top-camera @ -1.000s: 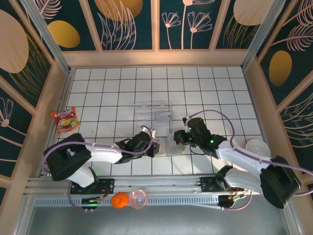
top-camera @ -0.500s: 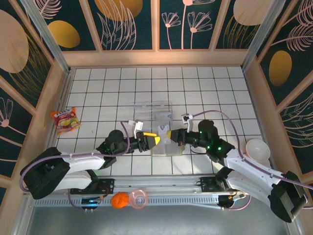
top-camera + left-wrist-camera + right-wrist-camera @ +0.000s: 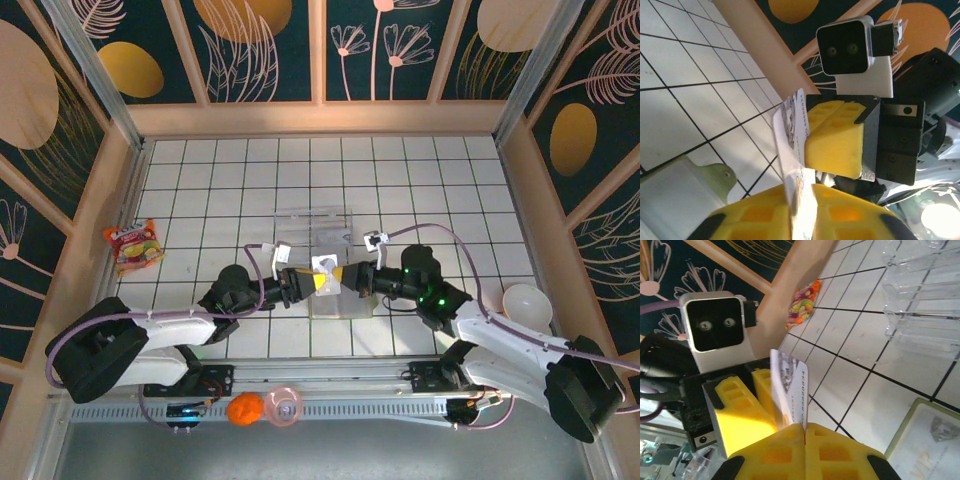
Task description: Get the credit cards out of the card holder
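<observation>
One pale grey-white credit card (image 3: 327, 267) stands on edge in the air between my two grippers, above the card holder (image 3: 350, 303). The holder lies open on the tiles, pale inside up. My right gripper (image 3: 804, 427) is shut on one end of the card (image 3: 792, 387). From the opposite side my left gripper (image 3: 802, 210) is closing on the same card (image 3: 794, 127), which sits between its yellow pads. In the right wrist view the holder's olive rim (image 3: 897, 435) frames another pale card marked VIP (image 3: 932, 440). The two grippers (image 3: 318, 282) (image 3: 347, 275) nearly touch.
A clear plastic tray (image 3: 312, 225) stands just behind the grippers and also appears in the right wrist view (image 3: 925, 315). A snack packet (image 3: 132, 246) lies by the left wall and a white bowl (image 3: 525, 303) at the right. An orange ball (image 3: 243, 408) sits on the front rail.
The left gripper left the holder's edge, opened, reached to the card raised by the right gripper and began closing on it. The right gripper stayed shut on the card and shifted slightly left.
</observation>
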Available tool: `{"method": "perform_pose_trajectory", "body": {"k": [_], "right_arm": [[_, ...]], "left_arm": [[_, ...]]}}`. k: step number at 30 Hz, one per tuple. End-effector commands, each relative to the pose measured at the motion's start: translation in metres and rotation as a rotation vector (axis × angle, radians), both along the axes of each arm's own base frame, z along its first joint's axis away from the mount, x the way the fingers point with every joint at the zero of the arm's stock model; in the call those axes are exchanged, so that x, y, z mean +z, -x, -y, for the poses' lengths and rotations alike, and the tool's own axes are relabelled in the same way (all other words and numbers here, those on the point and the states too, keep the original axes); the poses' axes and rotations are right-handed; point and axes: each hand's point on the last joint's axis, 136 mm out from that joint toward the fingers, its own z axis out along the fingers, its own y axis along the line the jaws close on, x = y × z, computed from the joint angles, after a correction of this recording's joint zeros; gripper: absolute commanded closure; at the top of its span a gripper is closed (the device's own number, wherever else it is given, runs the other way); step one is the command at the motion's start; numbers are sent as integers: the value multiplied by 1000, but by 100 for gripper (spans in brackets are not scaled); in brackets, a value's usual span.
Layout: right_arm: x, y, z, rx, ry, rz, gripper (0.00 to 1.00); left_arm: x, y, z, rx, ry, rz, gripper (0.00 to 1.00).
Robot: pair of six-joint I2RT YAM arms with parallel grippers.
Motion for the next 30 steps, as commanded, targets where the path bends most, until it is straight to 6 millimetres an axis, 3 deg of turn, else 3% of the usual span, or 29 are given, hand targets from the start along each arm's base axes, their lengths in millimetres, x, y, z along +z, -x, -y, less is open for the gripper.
{"method": "perform_pose_trajectory", "body": {"k": [1, 3, 5, 10, 14, 21, 30], "right_arm": [[-15, -3, -2, -25, 87, -8, 100], [-19, -6, 3, -60, 125, -11, 82], [-28, -17, 19, -155, 213, -24, 73], [-36, -37, 67, -388, 371, -19, 73], [-30, -39, 89, -468, 362, -20, 74], [-38, -36, 107, -503, 371, -47, 74], [-50, -36, 119, -512, 366, -85, 74]], "left_arm": [[36, 8, 3, -44, 65, 113, 95], [30, 3, 4, -22, -8, 122, 100], [20, -7, 5, 7, -140, 143, 100], [16, -37, 2, 83, -438, 229, 100], [10, -56, 10, 17, -683, 325, 100], [5, -90, 10, -149, -1058, 646, 100], [-14, -111, 28, -428, -1249, 799, 100]]}}
